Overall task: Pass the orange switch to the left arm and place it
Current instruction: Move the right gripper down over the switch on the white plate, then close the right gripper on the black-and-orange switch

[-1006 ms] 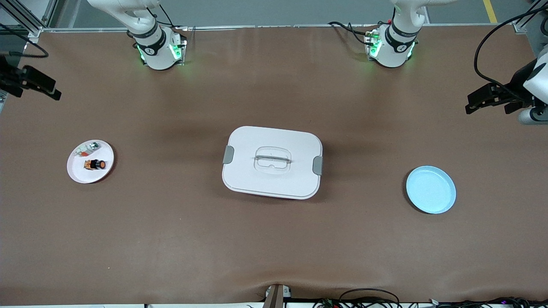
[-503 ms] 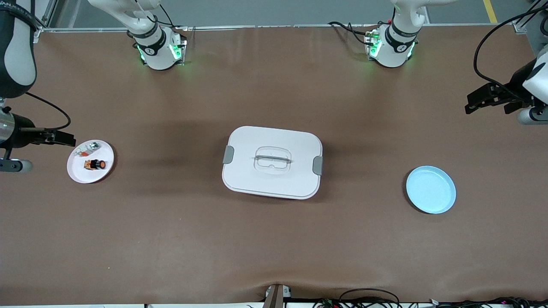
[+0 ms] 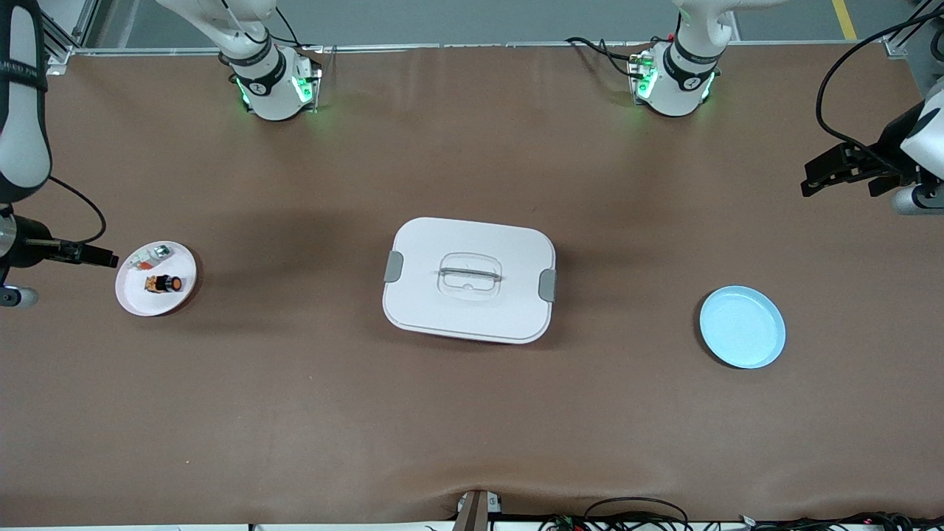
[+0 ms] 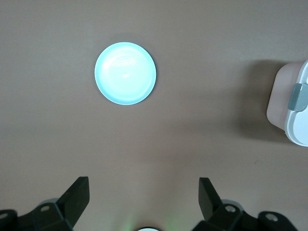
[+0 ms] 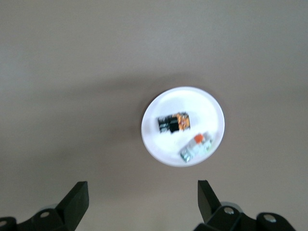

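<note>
Lying near right hand [image 3: 103, 258]: orange switch [image 3: 164, 283]

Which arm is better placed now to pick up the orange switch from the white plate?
The right arm. Its gripper, jaws open, is beside the white plate with the orange switch. The left gripper is open above the table near the blue plate.

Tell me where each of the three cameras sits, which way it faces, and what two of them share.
Front view: high across the table, facing both arms' bases; shows the box, the left gripper and the right gripper.
Left wrist view: on the left arm, looking down at the blue plate; its open fingers show.
Right wrist view: on the right arm, looking down at the white plate holding the orange switch; open fingers show.
Shared: front and left wrist views both show box and blue plate.
</note>
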